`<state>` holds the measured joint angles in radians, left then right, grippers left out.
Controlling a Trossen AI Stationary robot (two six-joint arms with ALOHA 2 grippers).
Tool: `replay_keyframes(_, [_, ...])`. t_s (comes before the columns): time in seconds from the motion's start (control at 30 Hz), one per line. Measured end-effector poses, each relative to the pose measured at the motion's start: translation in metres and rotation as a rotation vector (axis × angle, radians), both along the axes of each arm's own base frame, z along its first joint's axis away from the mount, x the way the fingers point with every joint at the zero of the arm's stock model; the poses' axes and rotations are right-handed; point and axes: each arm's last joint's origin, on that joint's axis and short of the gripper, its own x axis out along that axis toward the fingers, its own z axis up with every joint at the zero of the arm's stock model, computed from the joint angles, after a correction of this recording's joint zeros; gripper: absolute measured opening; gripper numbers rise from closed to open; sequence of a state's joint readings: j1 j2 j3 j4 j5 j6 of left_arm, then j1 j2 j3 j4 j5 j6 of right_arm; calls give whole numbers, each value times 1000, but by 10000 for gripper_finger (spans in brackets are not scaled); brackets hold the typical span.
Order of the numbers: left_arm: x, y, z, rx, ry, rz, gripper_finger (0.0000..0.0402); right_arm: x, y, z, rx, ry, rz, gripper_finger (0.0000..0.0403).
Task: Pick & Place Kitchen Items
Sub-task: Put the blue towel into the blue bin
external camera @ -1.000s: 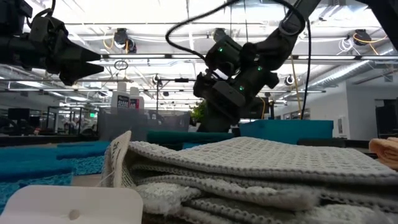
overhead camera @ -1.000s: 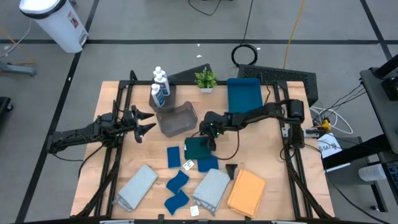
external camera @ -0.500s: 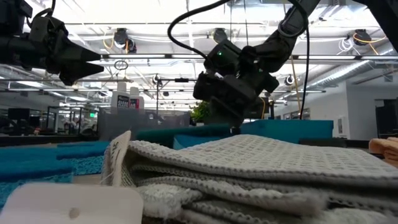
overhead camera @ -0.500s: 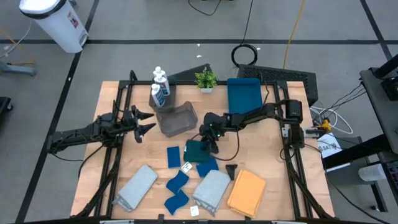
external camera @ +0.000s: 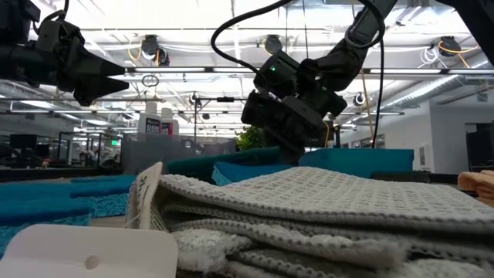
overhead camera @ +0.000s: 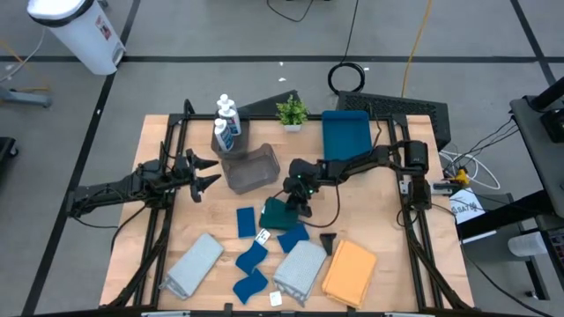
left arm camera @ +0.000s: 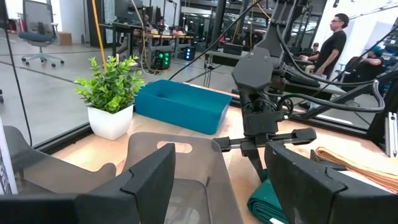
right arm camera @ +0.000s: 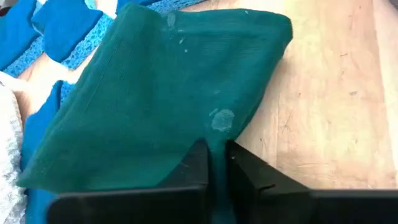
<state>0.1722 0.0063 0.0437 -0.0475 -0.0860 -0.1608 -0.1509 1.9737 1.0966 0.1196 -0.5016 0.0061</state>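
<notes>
Right arm reaches from frame right to table centre, right gripper angled down, jaws pinched shut on the near edge of the green cloth. Cloth: dark green, folded, edge lifted, lying mid-frame beside blue sponges. Left gripper hovers centre-left, jaws spread wide, empty.

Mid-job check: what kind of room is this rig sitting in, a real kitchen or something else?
Likely a robotics lab or open workshop, not a kitchen: ceiling beams with strip lights, desks with screens, people standing by, and cables on the bare floor.
</notes>
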Motion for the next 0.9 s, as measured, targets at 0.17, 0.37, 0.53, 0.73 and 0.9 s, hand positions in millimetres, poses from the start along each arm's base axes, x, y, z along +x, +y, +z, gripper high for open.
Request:
replay_keyframes(0.17, [0, 0, 0, 0, 0, 0, 251, -1, -4, 14, -31, -32, -31, 5])
replay_keyframes(0.37, [0, 0, 0, 0, 0, 0, 251, -10, -2, 47, -66, -82, -35, 3])
replay_keyframes(0.53, [0, 0, 0, 0, 0, 0, 251, -26, 0, 79, -70, -76, -40, 2])
replay_keyframes(0.73, [0, 0, 0, 0, 0, 0, 251, -56, 1, 116, -174, -20, -141, 1])
replay_keyframes(0.9, [0, 0, 0, 0, 0, 0, 251, -82, 0, 142, -276, 9, -239, 1])
